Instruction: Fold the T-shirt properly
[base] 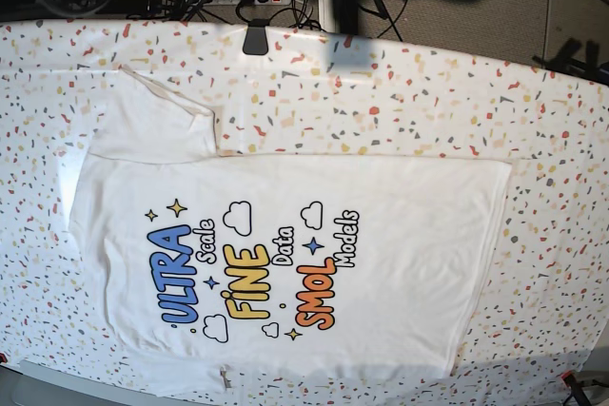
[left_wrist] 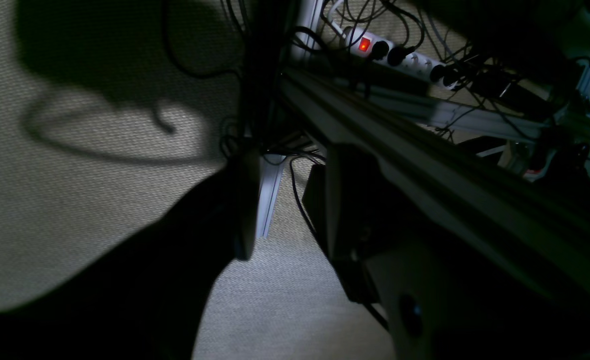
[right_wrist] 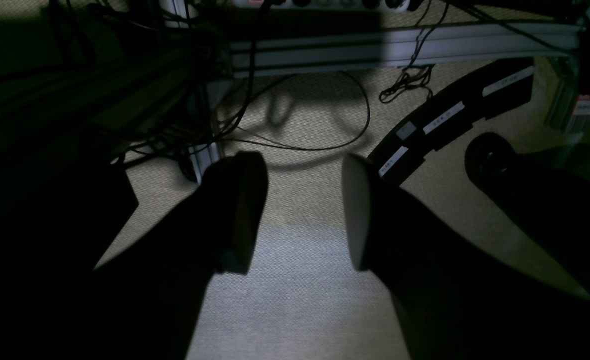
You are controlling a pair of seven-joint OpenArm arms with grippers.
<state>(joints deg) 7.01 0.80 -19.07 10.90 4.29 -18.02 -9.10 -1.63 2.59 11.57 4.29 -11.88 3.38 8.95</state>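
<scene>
The white T-shirt lies flat on the speckled tablecloth, print side up, with its neck end to the left and its hem to the right. One sleeve spreads toward the upper left. Its lower edge runs along the table's front edge. Only the tips of both arms show at the top edge of the base view. My left gripper and right gripper both hang over beige carpet beside the table frame, off the table. Both have dark fingers set apart with nothing between them. The shirt is out of both wrist views.
An aluminium frame rail and loose black cables lie close to both grippers. A white power strip with a red light sits behind. A black clip holds the cloth at the table's back edge.
</scene>
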